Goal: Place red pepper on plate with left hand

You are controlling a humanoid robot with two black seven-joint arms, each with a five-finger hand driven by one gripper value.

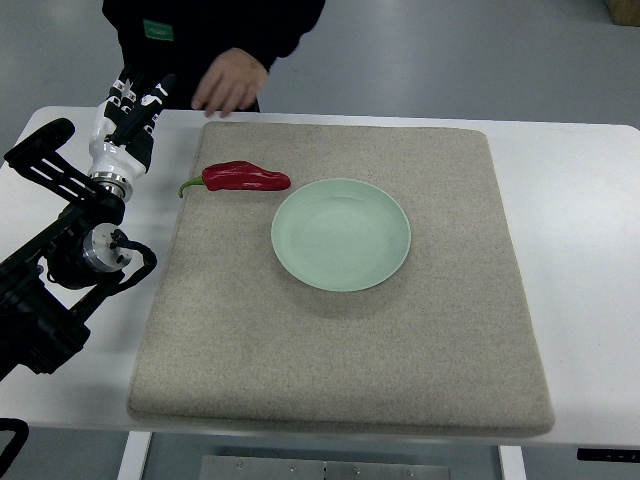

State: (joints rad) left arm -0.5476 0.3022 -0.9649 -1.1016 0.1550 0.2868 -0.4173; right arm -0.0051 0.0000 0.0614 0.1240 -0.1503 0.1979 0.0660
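A red pepper (pixel 245 177) with a green stem lies on the beige mat, just left of and touching the rim area of the pale green plate (pixel 341 234), which is empty. My left hand (pixel 136 103) is at the table's far left corner, off the mat, about a hand's width left of the pepper. Its fingers are straight, pointing away, and hold nothing. The right arm does not show.
The beige mat (pixel 340 350) covers most of the white table (pixel 580 200). A person in dark clothes stands at the far edge, one hand (pixel 230 82) resting at the table's edge close to my left hand.
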